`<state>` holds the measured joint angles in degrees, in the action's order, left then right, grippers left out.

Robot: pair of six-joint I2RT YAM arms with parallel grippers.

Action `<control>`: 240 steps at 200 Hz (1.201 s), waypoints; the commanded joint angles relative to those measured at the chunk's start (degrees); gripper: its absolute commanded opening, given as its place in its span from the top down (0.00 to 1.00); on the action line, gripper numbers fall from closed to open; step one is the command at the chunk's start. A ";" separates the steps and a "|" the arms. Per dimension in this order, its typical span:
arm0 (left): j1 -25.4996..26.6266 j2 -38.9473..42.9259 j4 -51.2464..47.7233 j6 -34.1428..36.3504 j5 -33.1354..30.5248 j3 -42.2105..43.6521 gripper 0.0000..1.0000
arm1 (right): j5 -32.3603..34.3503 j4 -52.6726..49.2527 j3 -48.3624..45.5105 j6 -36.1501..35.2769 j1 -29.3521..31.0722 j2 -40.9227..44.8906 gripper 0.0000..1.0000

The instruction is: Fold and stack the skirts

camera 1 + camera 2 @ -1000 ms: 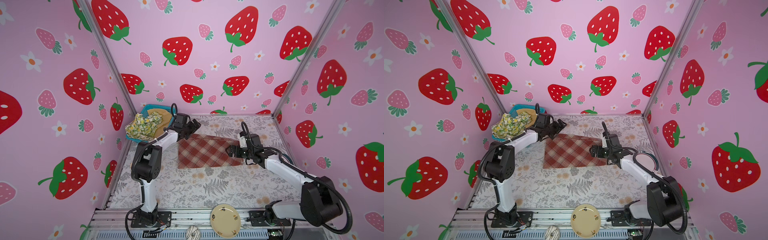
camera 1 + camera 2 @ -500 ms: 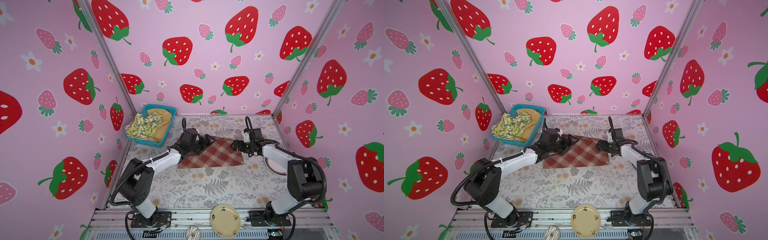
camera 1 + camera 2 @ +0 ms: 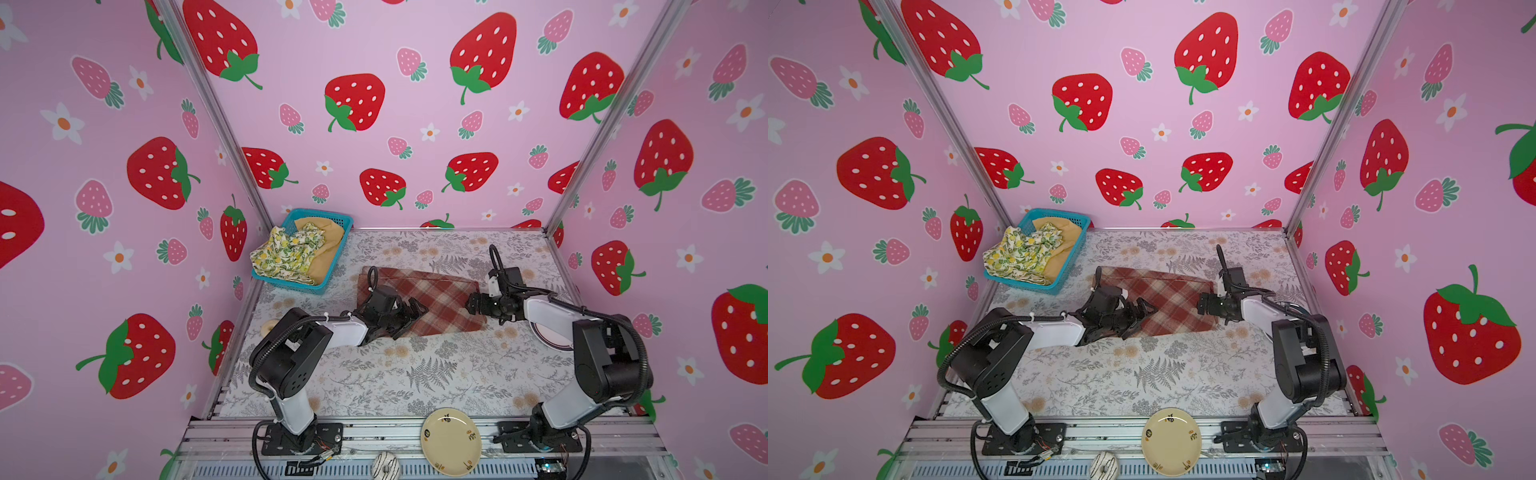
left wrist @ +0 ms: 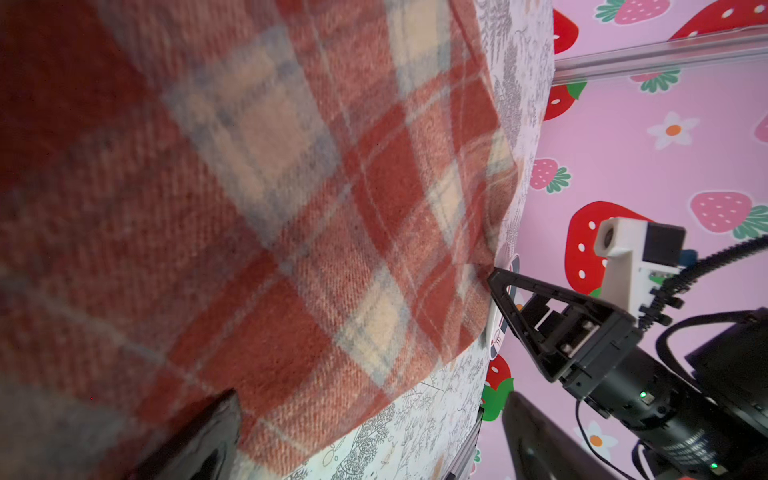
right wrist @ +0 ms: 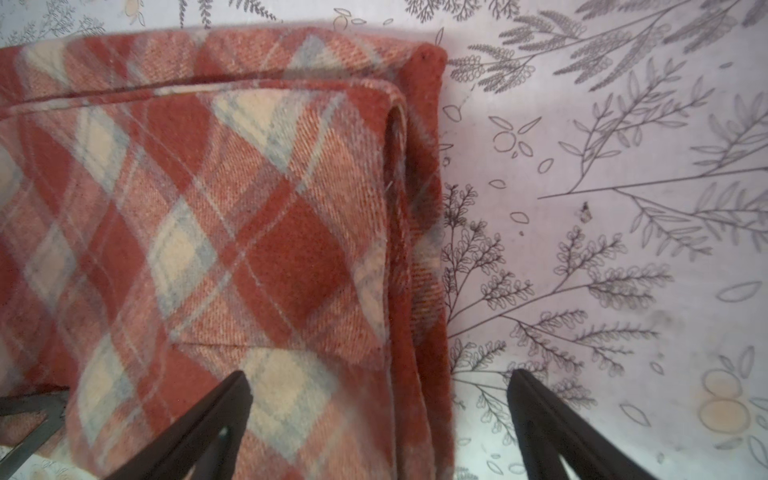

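Note:
A red-and-cream plaid skirt [image 3: 432,301] [image 3: 1167,303] lies flat mid-table, folded over. My left gripper [image 3: 415,311] [image 4: 370,436] is open at its near-left edge, one finger [image 4: 199,440] over the cloth and the other finger [image 4: 540,440] past the hem. At the skirt's right edge my right gripper [image 3: 471,303] [image 5: 378,415] is open and straddles the folded edge, gripping nothing. The plaid skirt [image 5: 208,228] fills much of the right wrist view. The lemon-print skirt [image 3: 286,251] and the mustard skirt [image 3: 328,245] lie bunched in the basket.
The blue mesh basket [image 3: 291,282] stands at the back left corner. A cream plate [image 3: 451,440] and a white ring-shaped item [image 3: 384,465] sit on the front rail. Another plate [image 3: 548,336] lies under the right arm, and a small beige round thing [image 3: 270,326] is by the left wall.
My left gripper has swung from the skirt's far-left corner by the basket to its near-left edge. The right arm has drawn its elbow back, its gripper staying by the right edge.

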<state>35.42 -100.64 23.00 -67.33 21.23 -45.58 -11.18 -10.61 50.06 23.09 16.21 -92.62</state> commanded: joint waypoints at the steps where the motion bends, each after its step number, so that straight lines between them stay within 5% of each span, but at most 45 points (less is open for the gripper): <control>1: 0.22 -0.78 1.52 -1.14 0.39 1.68 0.00 | -0.47 -0.01 0.39 -0.70 -0.17 0.43 0.00; 45: 0.39 -1.13 1.91 -0.79 -0.02 3.40 0.00 | -1.07 0.70 0.70 -0.34 -0.12 -2.34 0.03; 93: 0.31 -2.03 2.19 -0.78 0.30 3.00 0.00 | -3.00 2.63 0.43 0.20 -0.12 -6.14 0.18; 152: 0.35 -2.50 1.96 -0.59 0.14 2.44 0.00 | -5.00 4.40 -0.16 0.64 -0.11 -8.81 0.48; 191: 0.26 -2.46 0.53 0.25 0.39 1.27 0.00 | -4.30 4.14 0.93 0.82 -0.30 -9.75 0.91; 240: -0.44 0.27 -7.87 5.04 0.37 -4.63 0.00 | 1.91 -1.22 3.87 -2.35 -0.74 -5.79 0.95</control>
<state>35.46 -100.97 23.75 -65.89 21.56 -45.58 -14.50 -5.26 52.42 23.22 15.99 -100.20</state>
